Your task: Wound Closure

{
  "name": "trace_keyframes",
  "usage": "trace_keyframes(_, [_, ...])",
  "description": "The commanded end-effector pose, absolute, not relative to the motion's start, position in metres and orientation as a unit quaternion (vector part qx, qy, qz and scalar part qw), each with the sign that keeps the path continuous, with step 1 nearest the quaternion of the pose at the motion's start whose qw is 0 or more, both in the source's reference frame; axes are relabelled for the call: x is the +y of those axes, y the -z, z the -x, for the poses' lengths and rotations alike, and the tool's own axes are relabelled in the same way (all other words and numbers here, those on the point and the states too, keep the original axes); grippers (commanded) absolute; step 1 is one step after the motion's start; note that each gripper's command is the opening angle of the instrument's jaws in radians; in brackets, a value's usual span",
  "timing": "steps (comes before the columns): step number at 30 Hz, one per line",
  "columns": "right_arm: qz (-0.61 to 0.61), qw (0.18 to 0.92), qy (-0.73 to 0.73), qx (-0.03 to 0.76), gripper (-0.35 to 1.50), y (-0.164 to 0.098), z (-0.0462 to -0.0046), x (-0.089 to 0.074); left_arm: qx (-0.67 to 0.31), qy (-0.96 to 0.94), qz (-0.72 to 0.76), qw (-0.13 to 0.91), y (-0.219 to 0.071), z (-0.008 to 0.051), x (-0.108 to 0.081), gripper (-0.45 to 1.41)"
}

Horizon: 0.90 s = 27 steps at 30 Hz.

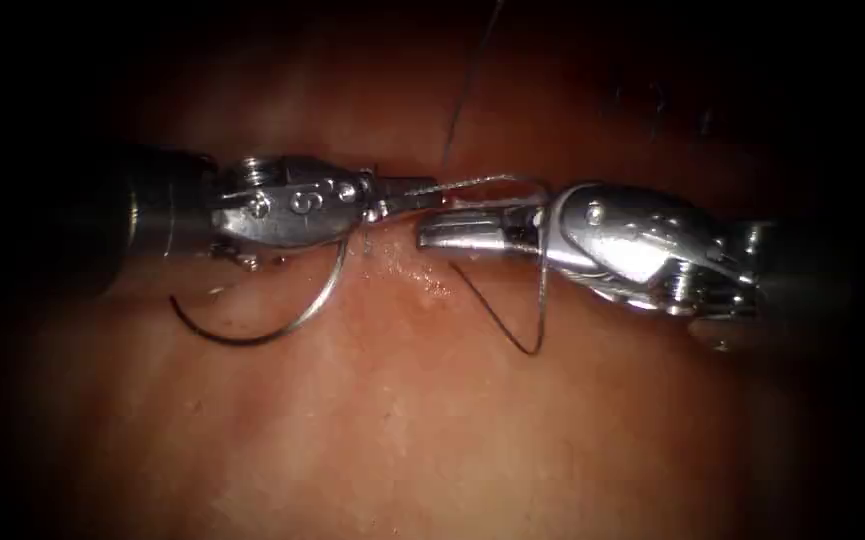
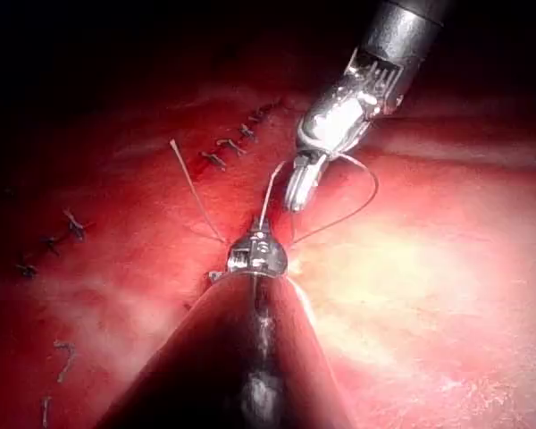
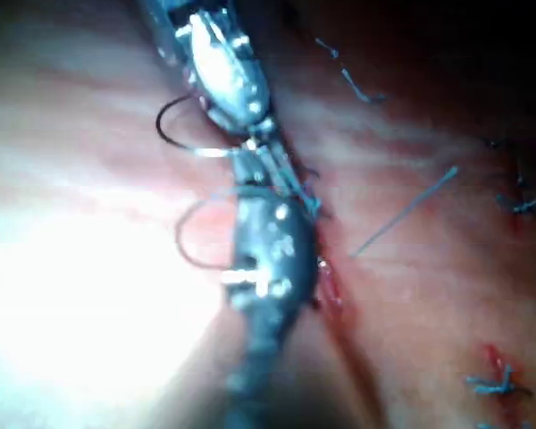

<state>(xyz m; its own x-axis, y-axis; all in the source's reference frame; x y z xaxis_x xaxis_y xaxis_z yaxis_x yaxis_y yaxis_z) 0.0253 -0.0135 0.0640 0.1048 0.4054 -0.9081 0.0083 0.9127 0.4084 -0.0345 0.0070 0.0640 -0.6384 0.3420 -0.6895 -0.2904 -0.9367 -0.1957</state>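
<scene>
A: Where is the needle?

B: Out of the tissue; its curve hangs below the left tool, lying over the surface on the left side of the view; the upper end runs up to that tool's jaws, though I cannot tell whether they grip the needle itself or the thread close by it.

A: Are the jaws clenched?

B: The left tool's look closed on something thin; a pale strand leads from them toward the right tool. The right tool's jaws lie together, tips just beside the left's; a loop of thread drapes around them and sags below; whether they pinch it I cannot tell.

A: And the cut?

B: It runs across under both tips, with a little red fluid there; one strand rises from that spot toward the top of the endoscope view.

A: How far along, in your judgement?

B: The left wrist view shows finished stitches with cut ends further along the line; so part is closed; the stitch at the tips looks untied, the needle on its thread.
</scene>
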Motion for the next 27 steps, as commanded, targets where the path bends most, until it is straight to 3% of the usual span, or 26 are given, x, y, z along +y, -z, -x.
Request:
trace_keyframes(1, [-0.145,0.724,-0.148,0.657,-0.35,-0.0646,-0.0260,-0.0128,-0.033,-0.906,0.386,0.172,-0.0646,0.0352,0.0071,-0.45])
trace_keyframes(13, [-0.053,0.738,-0.217,0.636,-0.35,-0.0680,-0.0263,-0.0117,-0.057,-0.907,0.388,0.154,-0.0603,0.0373,0.0031,-0.45])
trace_keyframes(27, [-0.119,0.765,-0.144,0.617,-0.35,-0.0698,-0.0297,-0.0153,-0.048,-0.905,0.388,0.164,-0.0563,0.0351,0.0081,-0.45])
